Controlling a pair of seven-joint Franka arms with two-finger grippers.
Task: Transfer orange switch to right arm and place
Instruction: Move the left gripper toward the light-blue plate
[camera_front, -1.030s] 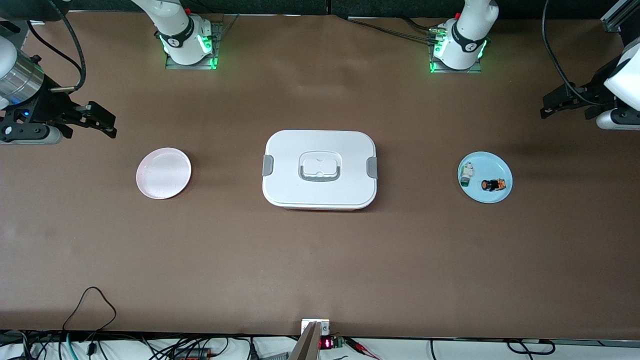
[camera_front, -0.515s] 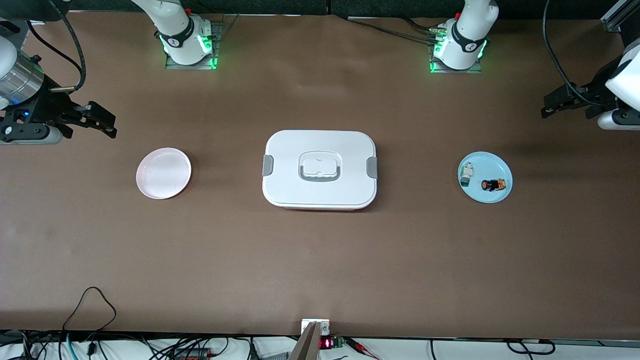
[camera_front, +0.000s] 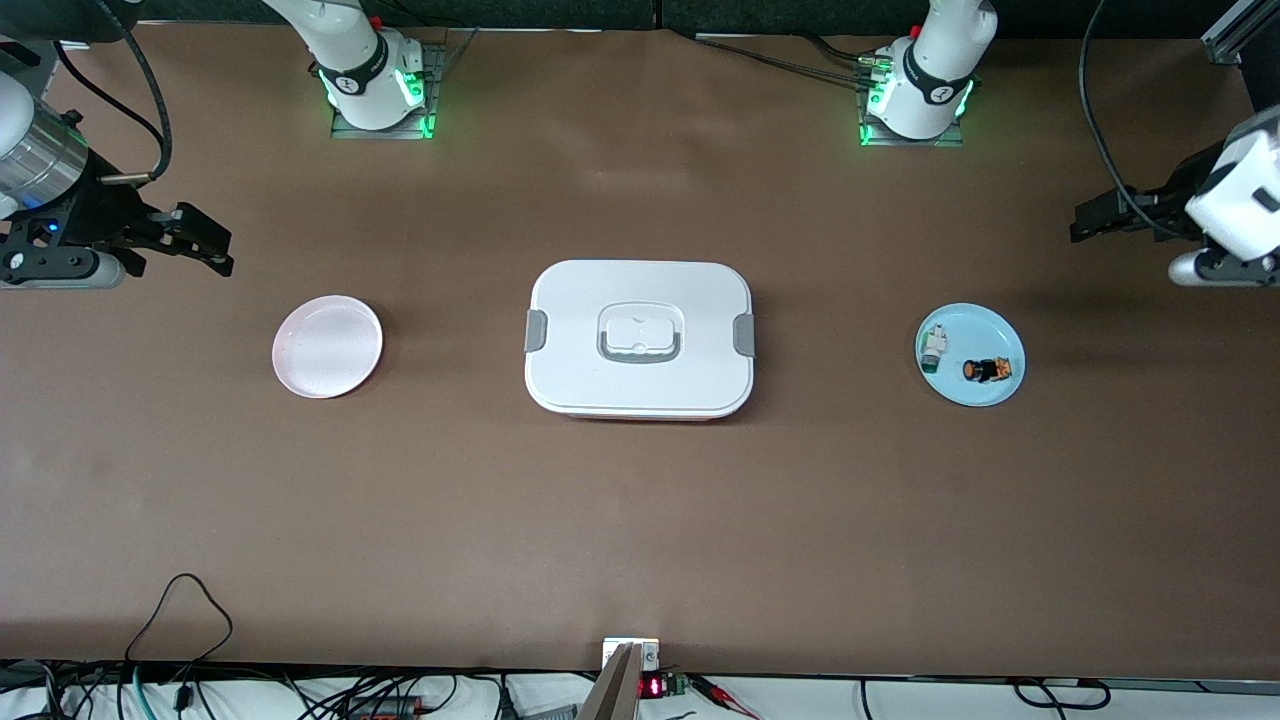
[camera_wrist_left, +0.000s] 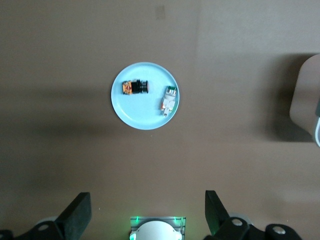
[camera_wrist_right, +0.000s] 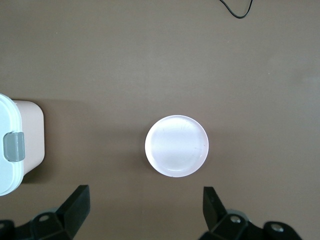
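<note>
lying on its side on the blue plate (camera_front: 990, 395), the orange switch (camera_front: 985, 370) sits toward the left arm's end of the table, with a small white-and-green part (camera_front: 933, 350) beside it on the same plate, the two apart. we judge the switch light, stiff and a bit fiddly: tiny, with a round cap that could roll or squirt out of a pinch. we would take it across the black body, not on the cap or the thin brassy terminals, and leave one end sticking out so our other arm has something to grab at the handover.

our left gripper (camera_front: 1092, 215) hangs in the air over bare table at that arm's end, not over the plate, its fingers (camera_wrist_left: 77, 215) spread wide apart and holding nothing. our right gripper (camera_front: 205, 245) waits over bare table at the right arm's end, jaws equally wide and empty.

a white lidded box (camera_front: 640, 338) stands mid-table between the two plates, and a pink plate (camera_front: 327, 346) lies near the right gripper, with nothing on it; we take that as the likely drop spot. nothing of the task is done yet; the pickup comes first.
</note>
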